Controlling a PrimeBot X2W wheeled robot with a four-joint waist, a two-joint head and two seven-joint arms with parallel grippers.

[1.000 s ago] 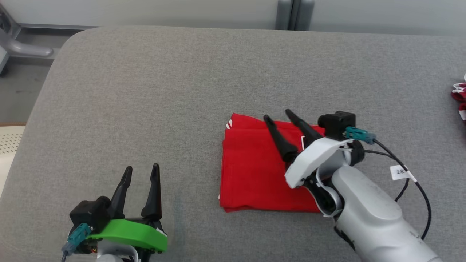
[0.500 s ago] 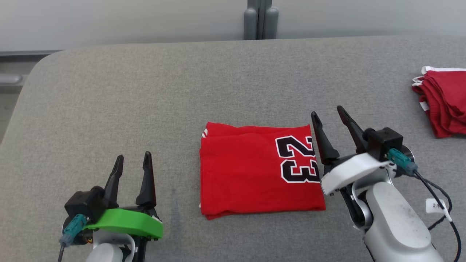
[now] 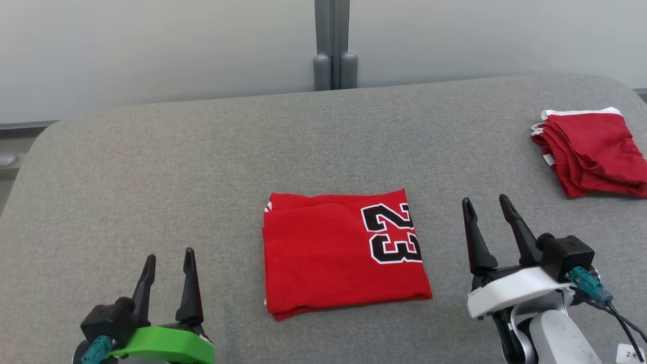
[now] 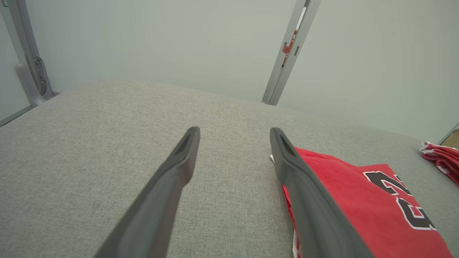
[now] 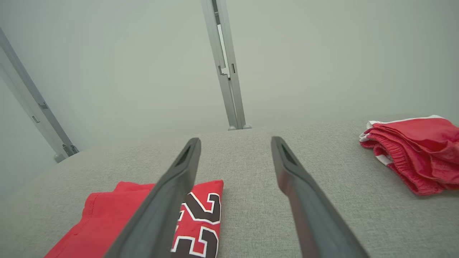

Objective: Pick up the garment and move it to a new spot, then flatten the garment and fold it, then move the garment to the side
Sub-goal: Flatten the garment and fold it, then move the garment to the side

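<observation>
Overhead, folded garment (image 3: 323,258) between left pincer (image 3: 169,254), right pincer (image 3: 484,198).

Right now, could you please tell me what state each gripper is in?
Left gripper: open, holding nothing, beside the folded red garment.
Right gripper: open, holding nothing, clear of the garment.

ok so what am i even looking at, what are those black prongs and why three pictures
It's a two-armed robot folding clothes. The wide picture comes from a camera on its head, looking down at a grey padded surface. The black prongs are its fingers: the left gripper and the right gripper, both open and holding nothing. The other two pictures come from cameras on each wrist, looking along those fingers. Between the grippers lies a folded red garment with the number 23; a second red pile sits at the far right.
</observation>
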